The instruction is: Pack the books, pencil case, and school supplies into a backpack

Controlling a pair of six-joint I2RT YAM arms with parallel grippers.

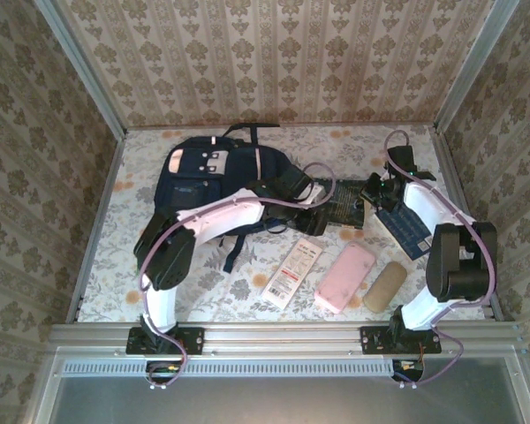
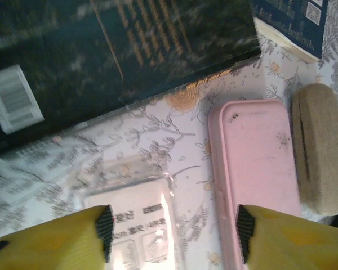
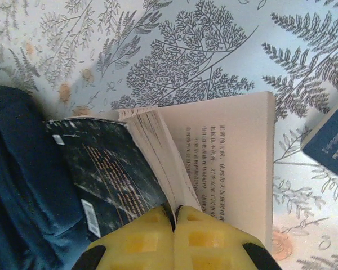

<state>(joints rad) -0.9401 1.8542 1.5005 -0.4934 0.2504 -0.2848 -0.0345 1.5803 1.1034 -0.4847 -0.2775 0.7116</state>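
From where I stand, the packing looks barely begun. The right gripper [image 3: 174, 219] is pinched tight on the near edge of the dark book [image 3: 110, 180], which hangs open, cover splayed one way and printed pages the other. The backpack [image 1: 203, 177] lies just to that gripper's left, its blue fabric touching the book's cover. Whether its mouth is open I cannot tell.

The left gripper [image 2: 174, 233] hovers with its jaws wide and nothing between them. The packet [image 1: 292, 272] is directly below it, the pink pouch [image 1: 346, 276] under its right finger, the tan pouch [image 1: 386, 287] further right, and the dark book's edge just ahead.

A navy book [image 1: 406, 228] sits to the right gripper's right, apart from the open pages. So all five things I can see are outside the bag, by my reckoning.

Room is tight. Both grippers crowd the same book, close together. The two pouches lie side by side with a thin gap. There is bare table [image 1: 353, 146] beyond the right gripper, but its elbow hangs near the right rail.
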